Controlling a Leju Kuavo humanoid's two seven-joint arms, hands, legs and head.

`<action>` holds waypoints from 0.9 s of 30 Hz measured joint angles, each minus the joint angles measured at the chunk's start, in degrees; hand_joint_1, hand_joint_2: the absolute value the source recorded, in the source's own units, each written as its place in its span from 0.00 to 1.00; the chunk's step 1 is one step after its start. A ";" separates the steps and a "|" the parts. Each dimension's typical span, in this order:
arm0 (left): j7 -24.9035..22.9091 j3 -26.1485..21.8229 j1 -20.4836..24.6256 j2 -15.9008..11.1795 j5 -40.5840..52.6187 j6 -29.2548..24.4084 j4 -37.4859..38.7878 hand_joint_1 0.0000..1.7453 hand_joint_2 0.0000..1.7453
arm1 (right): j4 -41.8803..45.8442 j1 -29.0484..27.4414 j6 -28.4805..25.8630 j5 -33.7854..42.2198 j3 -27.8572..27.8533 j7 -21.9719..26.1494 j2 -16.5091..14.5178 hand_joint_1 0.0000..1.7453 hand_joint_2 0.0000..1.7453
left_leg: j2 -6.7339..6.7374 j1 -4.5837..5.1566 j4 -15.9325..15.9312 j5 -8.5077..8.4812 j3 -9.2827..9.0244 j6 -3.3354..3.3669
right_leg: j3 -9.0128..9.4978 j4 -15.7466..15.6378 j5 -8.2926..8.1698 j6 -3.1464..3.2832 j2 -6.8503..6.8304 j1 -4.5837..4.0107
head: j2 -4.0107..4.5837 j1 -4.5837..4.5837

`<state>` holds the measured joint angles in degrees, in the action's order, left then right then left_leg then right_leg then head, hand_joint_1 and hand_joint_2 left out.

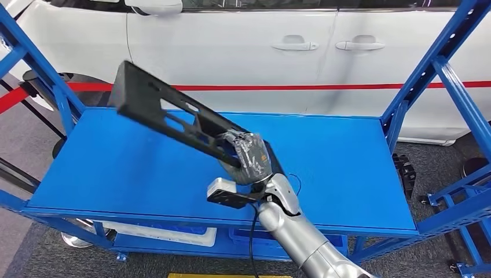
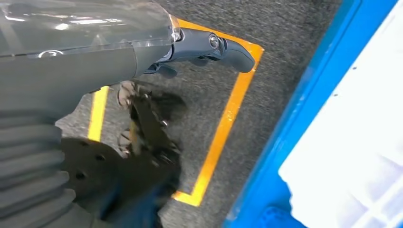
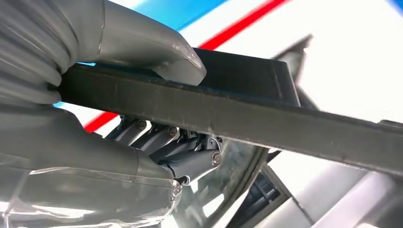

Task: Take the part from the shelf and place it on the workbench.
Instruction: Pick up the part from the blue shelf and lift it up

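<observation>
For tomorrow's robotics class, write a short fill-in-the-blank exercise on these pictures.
1. The black part is held by the robot's ____ hand.
2. The shelf top is coloured ____.
3. Behind the shelf stands a white ____.
4. The stripe along its side is ____.

Missing words: right; blue; car; red

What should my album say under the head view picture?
Robot's right hand holds a black part above the blue shelf.
</observation>
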<state>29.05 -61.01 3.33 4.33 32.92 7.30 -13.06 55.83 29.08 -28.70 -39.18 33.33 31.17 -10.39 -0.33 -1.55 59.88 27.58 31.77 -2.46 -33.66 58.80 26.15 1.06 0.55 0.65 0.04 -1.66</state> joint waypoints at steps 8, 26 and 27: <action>2.29 -1.48 -0.31 -0.16 -0.30 2.89 0.04 0.00 1.00 | 30.56 -8.29 33.92 43.01 -3.73 8.73 5.74 0.98 1.00 | -0.17 0.66 -2.17 -1.04 0.11 3.41 | -5.01 9.33 5.26 -2.12 -0.23 0.30 | 0.00 0.08; 0.48 -2.73 0.63 -0.67 1.34 1.49 0.19 0.00 1.00 | 41.83 -10.62 63.10 67.14 -0.80 1.34 8.57 0.98 1.00 | -0.02 1.04 13.47 8.76 5.20 0.81 | -2.75 0.26 -1.76 0.99 -1.07 -0.30 | 0.01 -0.12; 0.47 -2.73 0.61 -0.80 1.62 1.50 0.19 0.00 1.00 | 42.29 -11.01 61.86 65.31 -0.80 2.11 8.74 0.98 1.00 | -0.02 0.94 12.19 7.82 4.17 0.74 | -3.06 0.36 -1.96 0.92 -1.09 -0.29 | 0.01 -0.13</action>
<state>29.52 -63.73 3.94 3.54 34.54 8.80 -12.87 98.12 18.07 33.17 26.13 32.53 33.29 -1.65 -0.35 -0.61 72.07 35.40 35.94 -1.72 -36.72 59.16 24.20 1.98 -0.54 0.37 0.05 -1.79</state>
